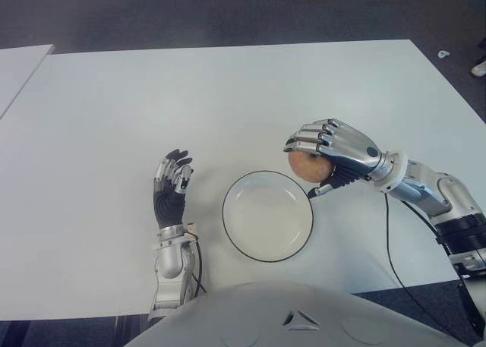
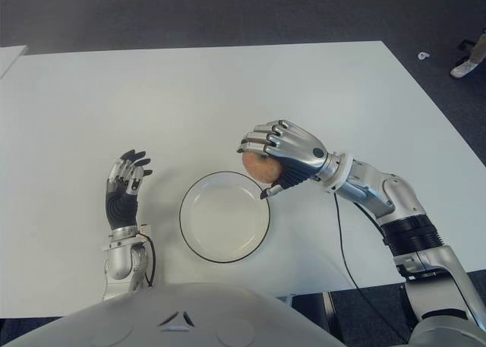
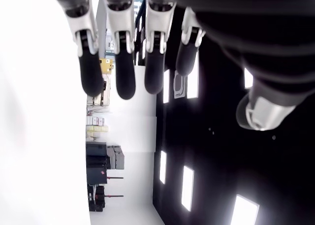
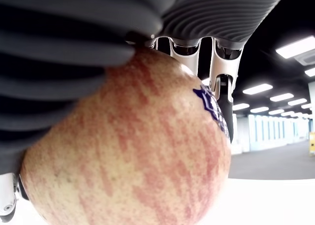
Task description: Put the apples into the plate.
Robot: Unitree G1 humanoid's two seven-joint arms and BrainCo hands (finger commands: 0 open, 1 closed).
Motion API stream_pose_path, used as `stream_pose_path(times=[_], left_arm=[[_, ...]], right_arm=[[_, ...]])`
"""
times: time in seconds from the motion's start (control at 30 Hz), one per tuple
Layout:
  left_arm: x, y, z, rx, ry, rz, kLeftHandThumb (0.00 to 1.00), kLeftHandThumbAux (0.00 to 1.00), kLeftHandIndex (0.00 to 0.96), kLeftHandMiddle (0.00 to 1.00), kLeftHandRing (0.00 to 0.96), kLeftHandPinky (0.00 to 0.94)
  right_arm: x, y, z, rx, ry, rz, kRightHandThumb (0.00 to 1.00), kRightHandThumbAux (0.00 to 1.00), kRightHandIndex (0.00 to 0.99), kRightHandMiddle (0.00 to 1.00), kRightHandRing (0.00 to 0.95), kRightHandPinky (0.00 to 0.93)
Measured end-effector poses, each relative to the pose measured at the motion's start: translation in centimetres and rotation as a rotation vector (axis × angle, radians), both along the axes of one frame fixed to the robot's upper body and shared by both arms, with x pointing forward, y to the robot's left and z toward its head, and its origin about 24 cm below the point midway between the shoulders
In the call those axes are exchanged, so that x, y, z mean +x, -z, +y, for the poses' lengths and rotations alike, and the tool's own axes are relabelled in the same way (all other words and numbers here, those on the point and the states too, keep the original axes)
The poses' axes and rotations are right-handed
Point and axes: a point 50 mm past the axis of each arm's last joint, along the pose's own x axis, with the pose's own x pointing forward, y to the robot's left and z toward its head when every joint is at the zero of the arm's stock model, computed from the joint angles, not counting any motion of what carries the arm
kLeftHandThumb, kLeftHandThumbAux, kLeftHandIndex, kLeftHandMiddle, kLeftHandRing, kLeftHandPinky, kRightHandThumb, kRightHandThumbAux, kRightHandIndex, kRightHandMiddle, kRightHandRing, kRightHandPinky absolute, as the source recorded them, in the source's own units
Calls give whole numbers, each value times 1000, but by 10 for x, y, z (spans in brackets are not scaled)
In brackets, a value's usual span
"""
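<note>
A red-and-yellow streaked apple (image 1: 309, 166) with a small blue sticker (image 4: 212, 104) is held in my right hand (image 1: 328, 153), whose fingers curl over its top. The hand and apple hang just above the far right rim of the plate (image 1: 267, 244), a white round plate with a thin dark edge near the table's front. Nothing lies in the plate. My left hand (image 1: 171, 184) shows to the left of the plate, fingers spread upward and holding nothing. In the right wrist view the apple fills most of the picture.
The white table (image 1: 228, 104) stretches wide behind and to both sides of the plate. A black cable (image 1: 391, 241) trails from my right wrist over the table's front right. Dark carpet lies beyond the far edge.
</note>
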Motion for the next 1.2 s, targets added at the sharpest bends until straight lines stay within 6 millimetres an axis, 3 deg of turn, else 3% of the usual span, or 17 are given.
stream_pose_path(times=[0.47,0.93,1.2], left_arm=[[2,0,-2,7,10,17,444,506,225,277,318,369],[3,-2,-4,10,19,13,401,485,213,265,310,359],[3,-3,-6,16,28,12,418,498,211,268,311,364]], right_arm=[[-23,19,19,42,-164,8,750,706,442,830,851,865],[-27,47,41,23,-241,92,746,705,442,831,858,892],[-20,53,55,-56,-183,128,748,705,442,839,860,861]])
